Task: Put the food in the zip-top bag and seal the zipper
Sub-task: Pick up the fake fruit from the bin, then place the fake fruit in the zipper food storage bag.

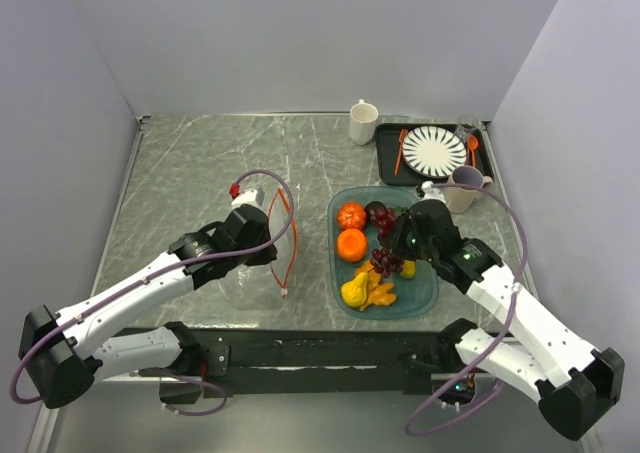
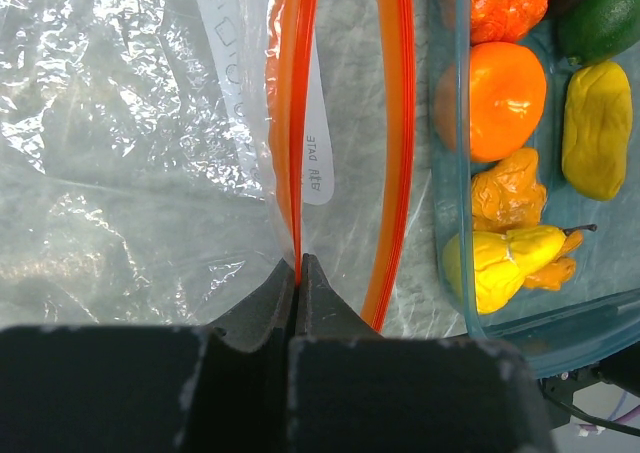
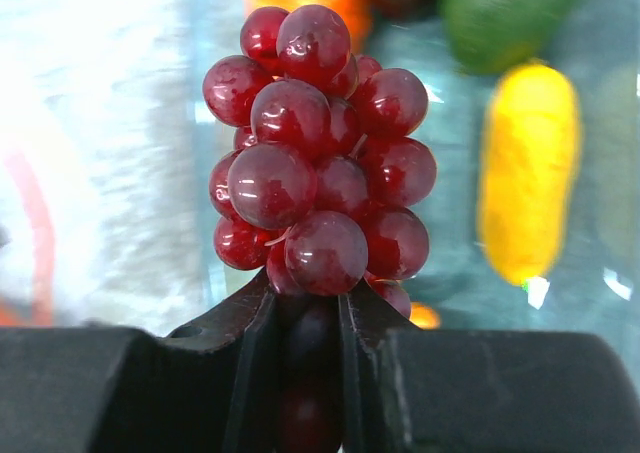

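Observation:
The clear zip-top bag [image 1: 255,235] lies left of the teal tray [image 1: 425,298], mouth toward the tray. My left gripper [image 1: 268,245] is shut on one lip of the orange-red zipper [image 2: 290,123] and holds the mouth open; the other lip [image 2: 392,143] bows toward the tray. My right gripper [image 1: 402,245] is shut on the purple grape bunch [image 3: 320,163] and holds it just above the tray. Two orange rounds [image 1: 351,230], a dark plum [image 1: 376,211], a yellow pear [image 2: 500,263], a green fruit [image 2: 605,23] and a yellow piece [image 2: 598,123] lie in the tray.
A white mug [image 1: 363,122] stands at the back. A black tray [image 1: 385,168] at the back right holds a striped plate [image 1: 434,151], orange cutlery [image 1: 400,151] and a glass. A mauve mug [image 1: 464,187] stands just behind the right gripper.

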You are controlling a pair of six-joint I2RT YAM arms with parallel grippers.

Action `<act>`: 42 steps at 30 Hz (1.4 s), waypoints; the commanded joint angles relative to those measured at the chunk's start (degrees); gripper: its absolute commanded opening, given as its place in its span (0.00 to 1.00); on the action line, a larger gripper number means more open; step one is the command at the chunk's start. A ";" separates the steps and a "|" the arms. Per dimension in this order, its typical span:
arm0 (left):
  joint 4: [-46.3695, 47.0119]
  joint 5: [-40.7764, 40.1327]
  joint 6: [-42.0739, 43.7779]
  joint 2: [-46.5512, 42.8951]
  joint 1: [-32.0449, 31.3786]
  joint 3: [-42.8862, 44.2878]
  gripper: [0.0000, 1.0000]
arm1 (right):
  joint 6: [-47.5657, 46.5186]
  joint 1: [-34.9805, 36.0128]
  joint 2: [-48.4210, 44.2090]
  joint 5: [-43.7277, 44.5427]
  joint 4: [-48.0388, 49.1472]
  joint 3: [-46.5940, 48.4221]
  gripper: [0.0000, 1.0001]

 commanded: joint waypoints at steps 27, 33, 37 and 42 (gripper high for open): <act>3.24 3.30 0.75 0.60 0.09 1.92 0.01 | 7.33 16.55 23.41 -28.35 27.31 14.37 0.00; 3.59 4.26 0.92 0.86 0.09 1.83 0.01 | 6.19 16.81 30.79 -27.66 23.12 20.60 0.00; 3.50 5.05 0.84 -0.02 0.09 2.09 0.01 | 7.23 16.55 35.36 -21.24 16.52 25.18 0.00; 2.54 4.44 0.48 -2.30 0.01 2.09 0.01 | 7.95 16.20 41.15 -21.31 12.11 27.29 0.00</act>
